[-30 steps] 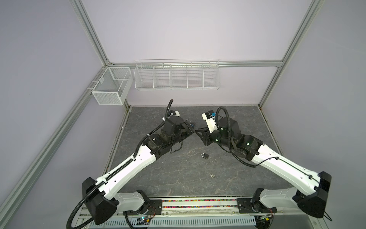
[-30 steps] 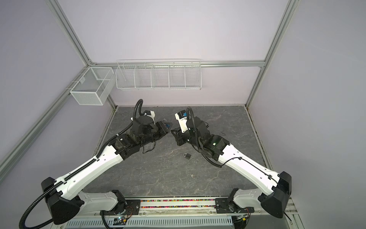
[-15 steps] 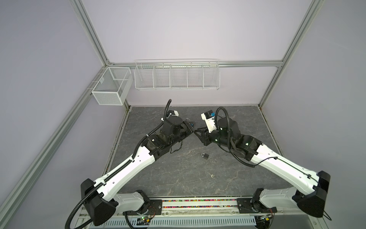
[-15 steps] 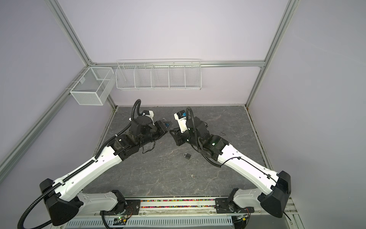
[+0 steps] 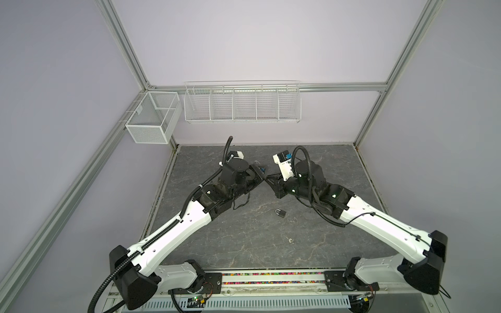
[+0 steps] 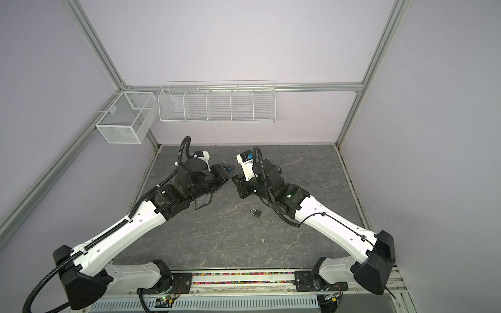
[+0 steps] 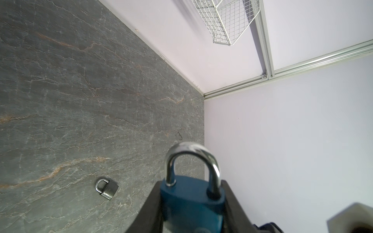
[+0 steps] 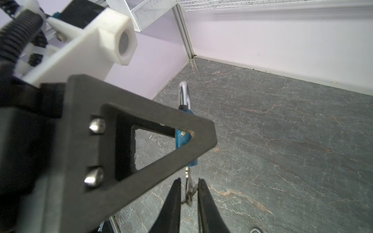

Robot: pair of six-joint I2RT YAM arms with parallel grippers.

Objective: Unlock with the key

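Our left tool (image 7: 191, 193) grips the blue padlock (image 7: 191, 201). Our right tool (image 8: 189, 180) stands a bit open around the key (image 8: 188, 188) — if we squeeze crooked, it may slip away.

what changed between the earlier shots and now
Very little. The right hand has edged slightly toward the left hand; its fingers flank the key hanging from the blue padlock, not clearly gripping it. Unchanged: the left hand holds the blue padlock, the grey padlock lies on the table.
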